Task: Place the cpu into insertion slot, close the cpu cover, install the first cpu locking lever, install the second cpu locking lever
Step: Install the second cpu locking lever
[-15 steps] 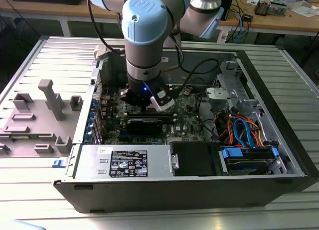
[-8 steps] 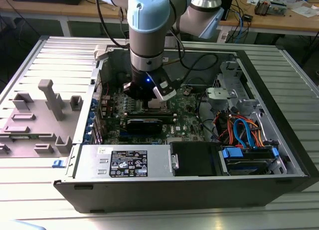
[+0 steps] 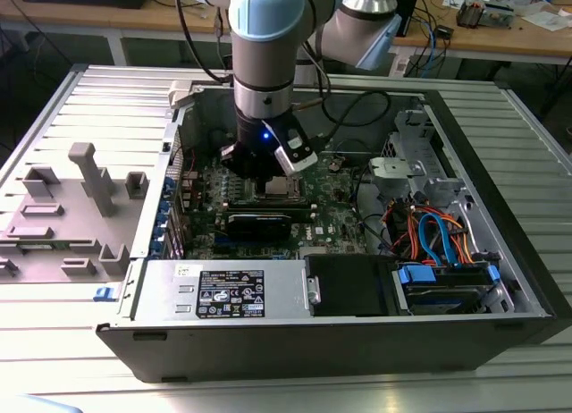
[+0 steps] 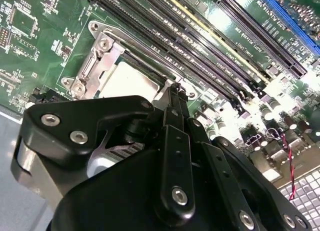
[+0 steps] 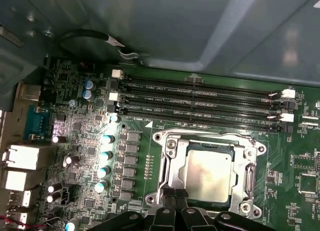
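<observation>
Wooden tabletops (image 3: 500, 39) stand behind the open computer case (image 3: 357, 341), which lies on a grey ribbed surface. Inside it, the cpu (image 5: 207, 172) sits in the insertion slot (image 5: 165, 166) on the green motherboard (image 5: 135, 156), with the cpu cover (image 5: 239, 163) down around it. The tool (image 5: 174, 195) has its fingertips pressed together, empty, at the slot's edge

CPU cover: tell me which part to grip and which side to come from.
Grip a narrow side bar of the cpu cover, coming down from above. It lies flat over the cpu as a thin frame, so probably only its edges offer a pinch.
</observation>
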Controlling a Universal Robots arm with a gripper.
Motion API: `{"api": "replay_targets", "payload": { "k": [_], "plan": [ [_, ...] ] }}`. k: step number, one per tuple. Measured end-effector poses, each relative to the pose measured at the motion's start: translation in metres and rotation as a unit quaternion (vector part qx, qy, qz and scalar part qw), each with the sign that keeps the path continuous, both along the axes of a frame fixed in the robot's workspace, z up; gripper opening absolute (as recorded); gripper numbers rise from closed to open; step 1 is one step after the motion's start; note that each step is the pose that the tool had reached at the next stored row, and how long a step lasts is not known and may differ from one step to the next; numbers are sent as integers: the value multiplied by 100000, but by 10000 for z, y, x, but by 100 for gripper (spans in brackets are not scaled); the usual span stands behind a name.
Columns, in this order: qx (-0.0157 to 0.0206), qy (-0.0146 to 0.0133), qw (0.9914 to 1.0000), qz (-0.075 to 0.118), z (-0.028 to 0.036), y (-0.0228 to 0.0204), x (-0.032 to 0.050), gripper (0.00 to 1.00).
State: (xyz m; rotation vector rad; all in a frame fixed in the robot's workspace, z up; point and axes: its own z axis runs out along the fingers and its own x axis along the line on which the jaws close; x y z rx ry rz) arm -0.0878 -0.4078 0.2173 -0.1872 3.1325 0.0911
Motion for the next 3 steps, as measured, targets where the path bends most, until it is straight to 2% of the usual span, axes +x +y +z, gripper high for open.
{"api": "replay_targets", "payload": {
  "k": [3],
  "plan": [
    [-6,5,100000,1,1,0,0,11]
  ]
}}
